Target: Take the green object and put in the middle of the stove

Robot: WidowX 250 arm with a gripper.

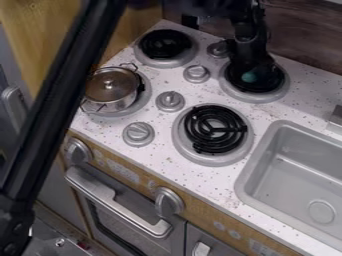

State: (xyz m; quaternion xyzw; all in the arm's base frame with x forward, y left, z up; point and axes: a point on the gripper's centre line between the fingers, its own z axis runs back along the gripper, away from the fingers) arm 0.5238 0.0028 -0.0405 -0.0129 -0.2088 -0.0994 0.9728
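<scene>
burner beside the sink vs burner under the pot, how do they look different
The burner beside the sink is bare, while the pot's burner has a lidded metal pot on it. The sink-side burner shows its looping black coil, whereas the pot's burner shows just a dark bit of coil past the pot's side. Both have a round grey rim on the speckled top.

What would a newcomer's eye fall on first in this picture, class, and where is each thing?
First, the thick black bar slanting down the left side. Next, the shiny lidded pot on the left burner, just beside the bar. Then the small green object, bright against the dark burner at upper right, with the black tool right at it.
</scene>
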